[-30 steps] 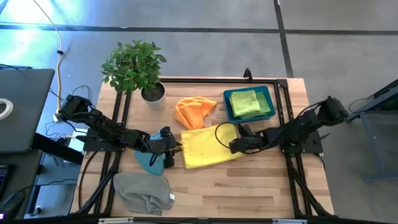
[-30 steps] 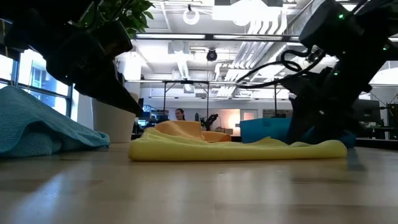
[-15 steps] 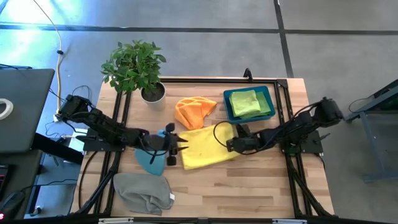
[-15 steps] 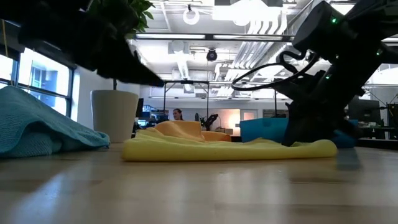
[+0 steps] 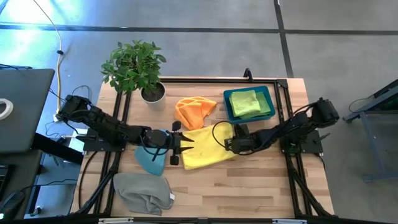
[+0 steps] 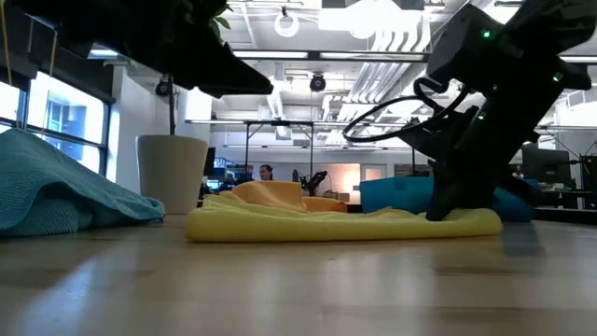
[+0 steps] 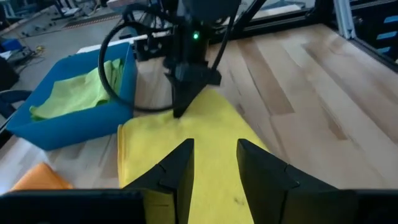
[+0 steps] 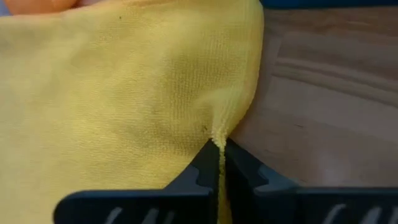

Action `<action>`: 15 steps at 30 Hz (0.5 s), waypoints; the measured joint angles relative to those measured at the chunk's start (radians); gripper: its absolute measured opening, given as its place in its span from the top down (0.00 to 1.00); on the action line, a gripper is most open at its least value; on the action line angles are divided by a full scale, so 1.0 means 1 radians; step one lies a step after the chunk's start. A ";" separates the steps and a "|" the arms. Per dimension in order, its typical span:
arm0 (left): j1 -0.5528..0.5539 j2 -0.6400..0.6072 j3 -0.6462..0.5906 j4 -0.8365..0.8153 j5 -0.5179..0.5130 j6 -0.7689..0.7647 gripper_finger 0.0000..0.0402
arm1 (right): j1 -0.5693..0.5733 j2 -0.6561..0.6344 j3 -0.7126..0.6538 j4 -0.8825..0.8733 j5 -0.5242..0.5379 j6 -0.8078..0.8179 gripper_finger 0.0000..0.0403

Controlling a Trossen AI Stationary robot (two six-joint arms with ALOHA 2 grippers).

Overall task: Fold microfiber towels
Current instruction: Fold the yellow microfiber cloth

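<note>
- Inside the blue bin (image 5: 268, 111), at the table's far right corner, lies one lime green towel (image 5: 245, 102), folded flat on top of a darker green one; the bin holds nothing else that shows.
- A white pot (image 5: 152, 94) at the far left holds one leafy plant (image 5: 133, 64).
- Counted on the table (image 5: 249, 186) itself: four loose towels, so six cloths in view with the two in the bin.
- One yellow towel (image 5: 205, 147) lies spread near the middle, with one orange towel (image 5: 194, 109) crumpled just behind it (between the pot and the bin).
- One light blue towel (image 5: 150, 163) sits under the left arm, and one grey towel (image 5: 142, 191) is bunched at the near left edge.
- Two arms work: the right gripper (image 8: 219, 163) has its jaws pressed together, pinching the yellow towel's right edge into a small peak against the wood.
- The left gripper (image 7: 214, 167) hovers over the yellow towel's left side, jaws parted with nothing between them.
</note>
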State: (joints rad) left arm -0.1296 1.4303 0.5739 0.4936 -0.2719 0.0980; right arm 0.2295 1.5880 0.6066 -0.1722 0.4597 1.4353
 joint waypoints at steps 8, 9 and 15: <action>0.006 0.000 0.004 -0.024 0.042 0.011 0.73 | 0.000 0.003 0.230 -0.531 -0.034 -0.021 1.00; 0.006 0.000 0.004 -0.029 0.043 0.010 0.73 | 0.000 0.002 0.262 -0.611 -0.037 -0.020 1.00; 0.006 0.000 0.004 -0.079 0.059 -0.039 0.73 | 0.000 0.000 0.473 -0.956 -0.055 0.015 1.00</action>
State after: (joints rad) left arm -0.1238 1.4303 0.5777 0.4147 -0.2131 0.0594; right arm 0.2291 1.5883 1.0797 -1.1282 0.4048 1.4505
